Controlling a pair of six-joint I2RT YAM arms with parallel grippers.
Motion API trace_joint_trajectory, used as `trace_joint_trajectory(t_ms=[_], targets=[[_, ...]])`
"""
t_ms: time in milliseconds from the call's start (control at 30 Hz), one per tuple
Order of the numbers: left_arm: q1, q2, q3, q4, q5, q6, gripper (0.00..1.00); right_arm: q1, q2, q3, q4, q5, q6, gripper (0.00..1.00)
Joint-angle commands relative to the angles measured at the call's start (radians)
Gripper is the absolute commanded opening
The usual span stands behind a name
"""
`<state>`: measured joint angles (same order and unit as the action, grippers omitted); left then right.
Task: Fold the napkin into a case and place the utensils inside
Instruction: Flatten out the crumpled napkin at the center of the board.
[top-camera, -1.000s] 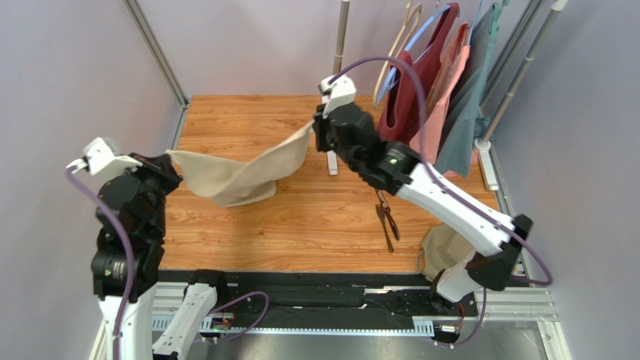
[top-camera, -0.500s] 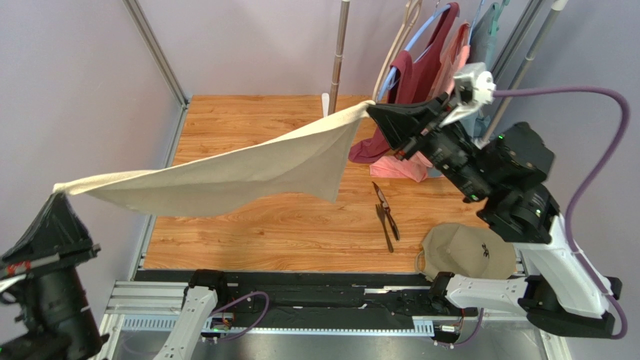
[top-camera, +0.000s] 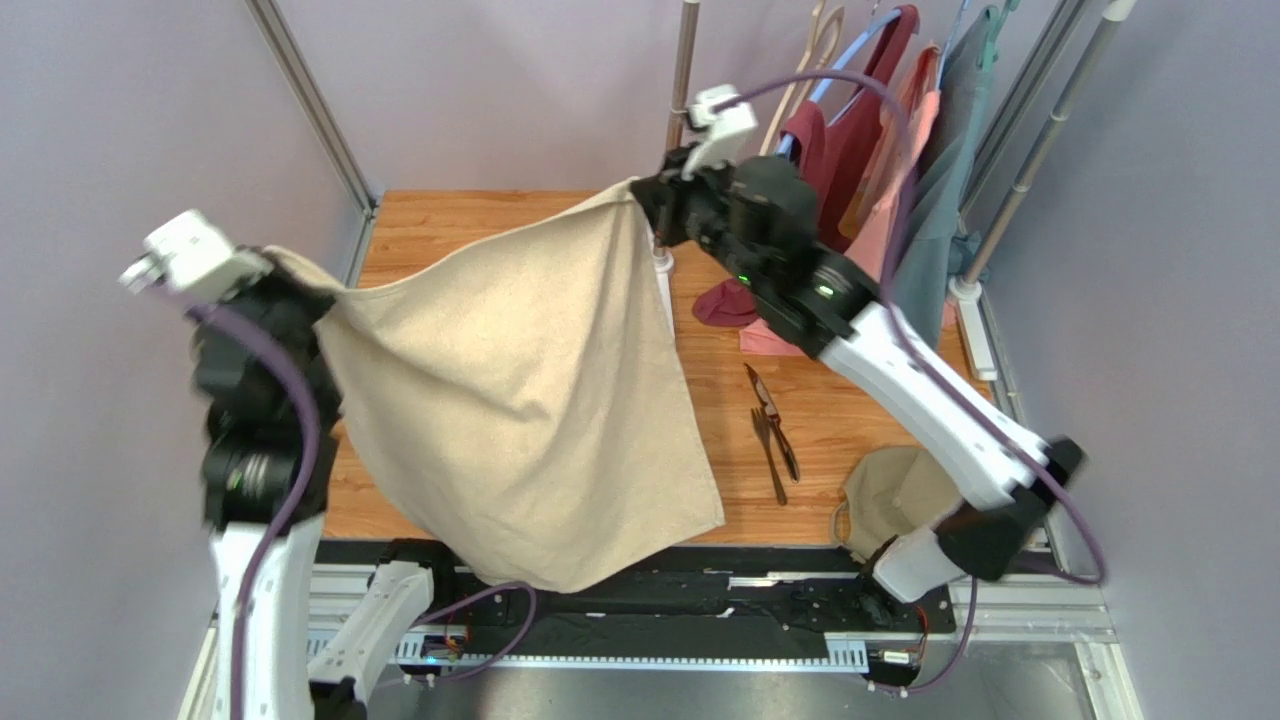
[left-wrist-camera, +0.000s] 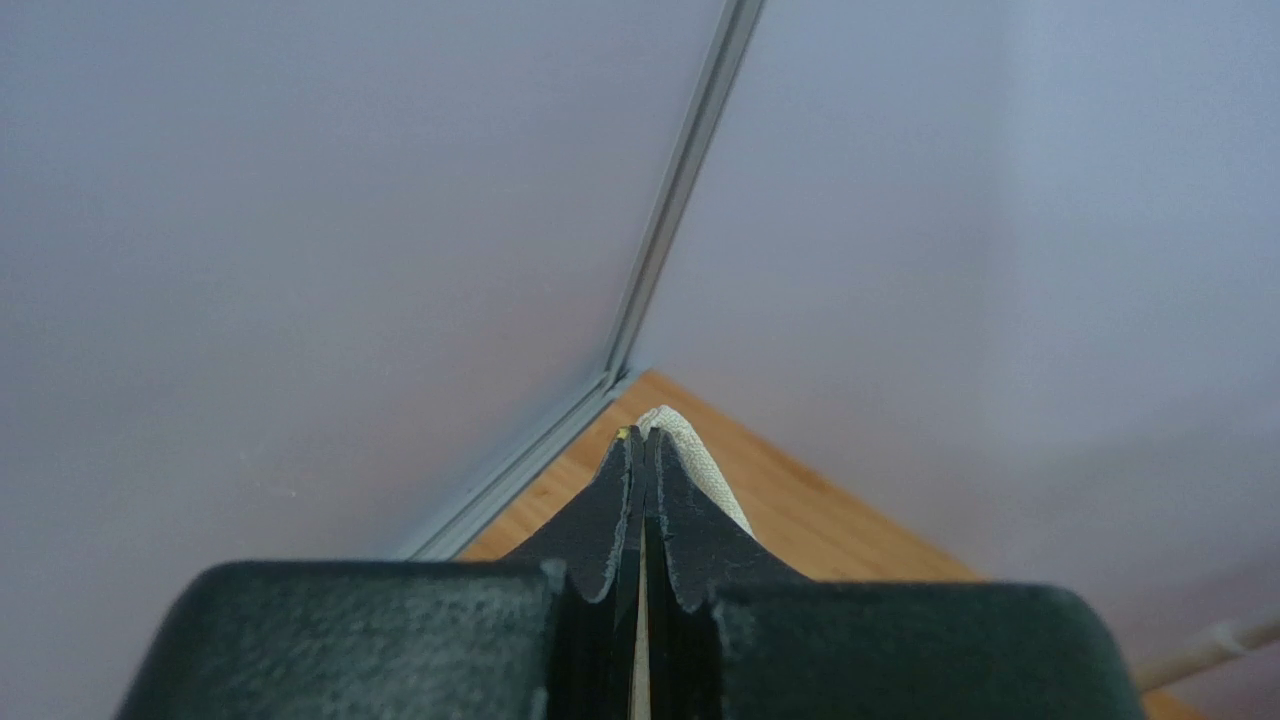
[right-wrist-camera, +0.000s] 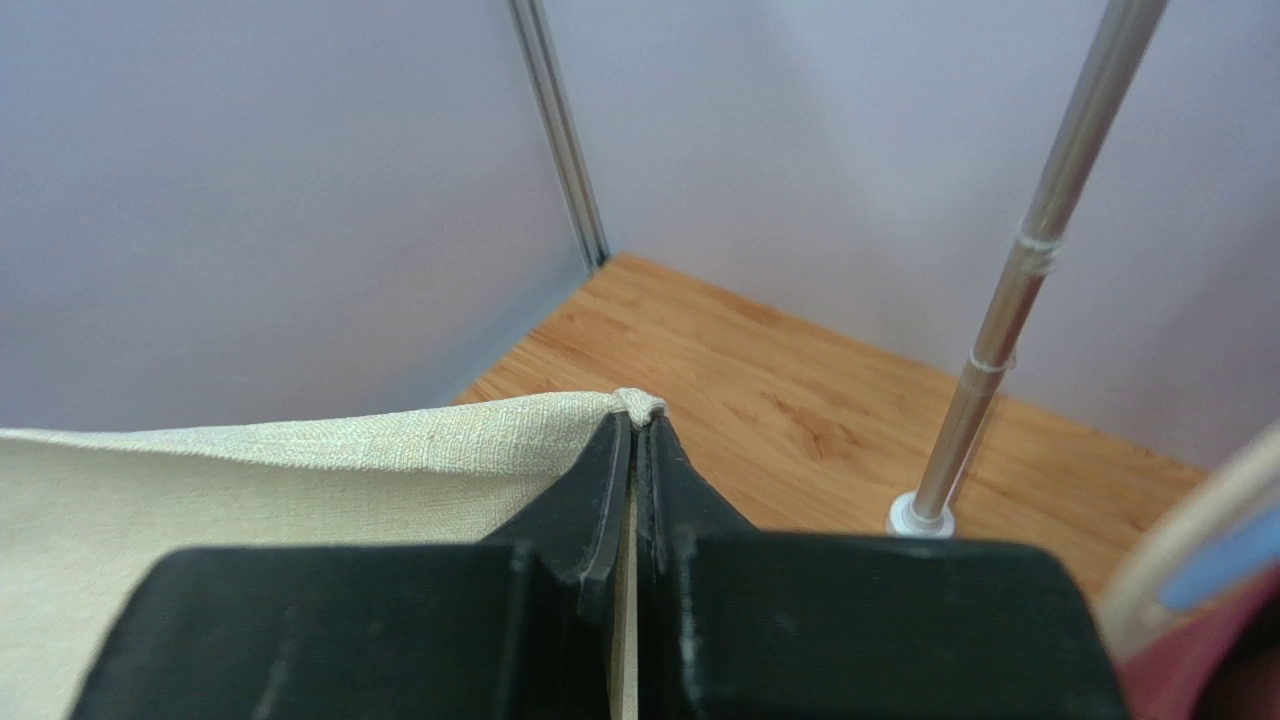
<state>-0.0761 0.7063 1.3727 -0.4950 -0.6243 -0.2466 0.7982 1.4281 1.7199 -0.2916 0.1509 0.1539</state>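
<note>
The napkin hangs as a spread sheet in the centre-left of the top view, suspended by its two upper corners. Its lower edge overlaps the table's near edge in that view; whether it touches the table cannot be determined.

The left gripper is fully closed on the upper-left corner, with a small tip of cloth showing past the fingertips. The right gripper is fully closed on the upper-right corner, and the hem runs off to the left of the right wrist view.

Handling: the cloth appears light, soft and without stiffness. It is likely to sag and crease under its own weight, and to lie flat only under tension between two grips. Corners and hem are the suitable hold points. A thin pinch may slip if pulled hard.

The utensils lie on the table right of centre, apart from the cloth. They appear slim, rigid and probably slippery, so a hold across the handles is advised.

Hanging garments occupy the upper right, close to the right arm.
</note>
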Motion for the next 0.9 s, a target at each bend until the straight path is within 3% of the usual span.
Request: trace_joint_trajectory(t_ms=[0, 100, 200, 300, 600, 733, 800, 833, 867], targets=[[0.050, 0.264, -0.112, 0.239, -0.075, 0.049, 0.00, -0.066, 0.260, 0.120, 0.046, 0.022, 0.015, 0.00], [0.134, 0.466, -0.124, 0.277, -0.023, -0.020, 0.00, -0.106, 0.438, 0.208, 0.106, 0.027, 0.032, 0.00], [0.177, 0.656, -0.126, 0.351, -0.060, -0.048, 0.00, -0.142, 0.641, 0.283, 0.137, 0.073, 0.055, 0.00], [0.191, 0.842, -0.089, 0.437, -0.054, -0.011, 0.00, -0.157, 0.796, 0.360, 0.187, 0.133, 0.049, 0.00], [0.236, 1.283, 0.175, 0.516, -0.016, 0.043, 0.00, -0.200, 1.041, 0.477, 0.410, 0.139, 0.078, 0.00], [0.248, 1.387, 0.336, 0.434, 0.009, 0.036, 0.00, -0.226, 1.222, 0.670, 0.410, 0.110, 0.127, 0.00], [0.254, 1.438, 0.437, 0.385, -0.001, 0.011, 0.00, -0.237, 1.304, 0.877, 0.353, 0.117, 0.166, 0.16], [0.257, 1.461, 0.495, 0.260, -0.023, -0.009, 0.23, -0.241, 1.340, 0.924, 0.307, 0.143, 0.173, 0.29], [0.256, 1.484, 0.552, 0.200, -0.038, -0.061, 0.42, -0.243, 1.367, 0.944, 0.304, 0.160, 0.177, 0.57]])
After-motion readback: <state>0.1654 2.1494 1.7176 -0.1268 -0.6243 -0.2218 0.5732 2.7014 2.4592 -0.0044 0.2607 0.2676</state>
